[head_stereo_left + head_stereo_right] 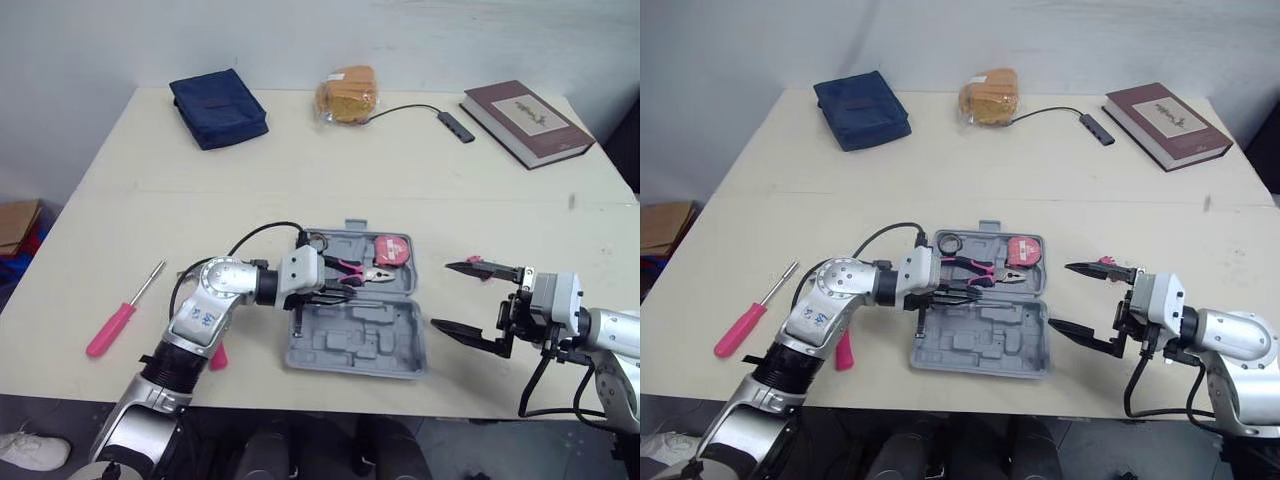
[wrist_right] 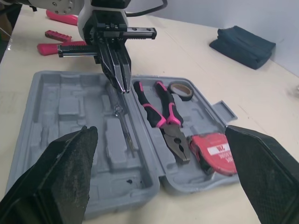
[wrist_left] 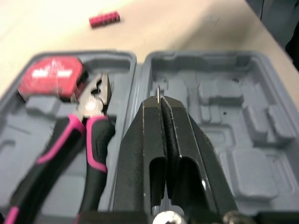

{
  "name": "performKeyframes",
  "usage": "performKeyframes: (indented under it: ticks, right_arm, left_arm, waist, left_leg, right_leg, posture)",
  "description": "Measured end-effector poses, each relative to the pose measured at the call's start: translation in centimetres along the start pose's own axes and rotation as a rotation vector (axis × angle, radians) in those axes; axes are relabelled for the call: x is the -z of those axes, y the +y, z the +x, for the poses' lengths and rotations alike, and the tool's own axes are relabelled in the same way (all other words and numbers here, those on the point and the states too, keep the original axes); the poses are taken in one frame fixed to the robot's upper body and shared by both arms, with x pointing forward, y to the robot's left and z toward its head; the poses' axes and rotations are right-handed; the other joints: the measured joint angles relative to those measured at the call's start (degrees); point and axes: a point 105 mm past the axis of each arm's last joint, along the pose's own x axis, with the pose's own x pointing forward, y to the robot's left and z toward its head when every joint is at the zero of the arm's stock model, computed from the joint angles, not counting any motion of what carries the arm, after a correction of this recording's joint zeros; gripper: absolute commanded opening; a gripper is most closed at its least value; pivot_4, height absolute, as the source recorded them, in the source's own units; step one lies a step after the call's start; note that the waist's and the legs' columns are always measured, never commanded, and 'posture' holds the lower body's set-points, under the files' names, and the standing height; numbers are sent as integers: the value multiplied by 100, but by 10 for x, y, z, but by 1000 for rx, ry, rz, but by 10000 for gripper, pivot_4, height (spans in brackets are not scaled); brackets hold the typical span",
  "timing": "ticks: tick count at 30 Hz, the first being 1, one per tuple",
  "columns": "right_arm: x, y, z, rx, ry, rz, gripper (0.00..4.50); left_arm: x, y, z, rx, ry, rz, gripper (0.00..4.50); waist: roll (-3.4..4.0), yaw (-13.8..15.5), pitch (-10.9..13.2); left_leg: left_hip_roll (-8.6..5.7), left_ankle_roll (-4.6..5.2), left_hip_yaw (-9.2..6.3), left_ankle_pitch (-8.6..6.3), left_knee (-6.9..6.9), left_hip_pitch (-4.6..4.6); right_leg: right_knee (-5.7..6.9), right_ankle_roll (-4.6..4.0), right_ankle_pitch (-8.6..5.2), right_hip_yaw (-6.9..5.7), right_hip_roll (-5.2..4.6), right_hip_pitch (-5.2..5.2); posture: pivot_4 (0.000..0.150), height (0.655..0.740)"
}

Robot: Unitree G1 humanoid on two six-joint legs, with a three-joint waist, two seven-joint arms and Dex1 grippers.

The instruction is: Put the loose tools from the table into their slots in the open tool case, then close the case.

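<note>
Cream table (image 1: 400, 170), open grey tool case (image 1: 392, 342), pink screwdriver (image 1: 122, 312), navy pouch (image 1: 218, 108), book (image 1: 527, 122), bagged bread (image 1: 347, 95)

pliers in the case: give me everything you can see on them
The pliers have bare grey metal jaws that look closed, and two curved handles sleeved in black and pink, seemingly a rubbery grip. They lie flat in the far half of the open grey plastic tool case, apparently seated in a moulded recess. The jaws are next to the red tape measure, the handle ends beside a black tape roll. The left gripper sits close beside the handles, over the hinge, not gripping them.
</note>
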Motion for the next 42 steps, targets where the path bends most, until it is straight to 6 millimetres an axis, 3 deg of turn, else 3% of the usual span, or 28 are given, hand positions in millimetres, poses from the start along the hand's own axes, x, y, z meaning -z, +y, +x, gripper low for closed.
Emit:
performKeyframes:
  ticks: [10,33,38,40,42]
  right_arm:
    - [5,-1,-3,13,5,3,45000]
    - [9,3,-4,8,4,4,45000]
    - [11,5,-8,6,13,8,45000]
    - [11,5,-15,-1,31,6,45000]
    - [12,0,-35,10,85,1,45000]
  left_arm:
    - [19,-5,1,-7,98,-64,311]
    - [22,-9,11,-36,273,-117,311]
    - [17,-3,5,-88,122,-77,311]
    - [0,8,-7,-123,33,-56,311]
    - [-24,21,-34,-152,-40,20,8662]
  waist:
    - [0,-6,0]
    - [-1,-1,-85]
    - [-4,-2,-84]
    - [-6,1,-79]
    - [-7,0,-78]
  left_leg:
    - [2,0,0,0,0,1]
    - [3,-1,-2,-1,-1,18]
    - [3,-1,-4,-2,-1,3]
    - [2,-1,-5,-2,-1,1]
    - [1,-1,-5,-2,-1,3]
  right_leg:
    - [1,0,0,1,1,0]
    - [-18,-3,-1,5,-4,12]
    - [-17,-7,-4,12,-19,0]
    - [-15,-7,-4,9,-20,-2]
    - [-18,-7,-4,0,-20,2]
  posture:
    - [1500,7400]
    - [1500,7400]
    - [1500,7400]
    - [1500,7400]
    - [1500,7400]
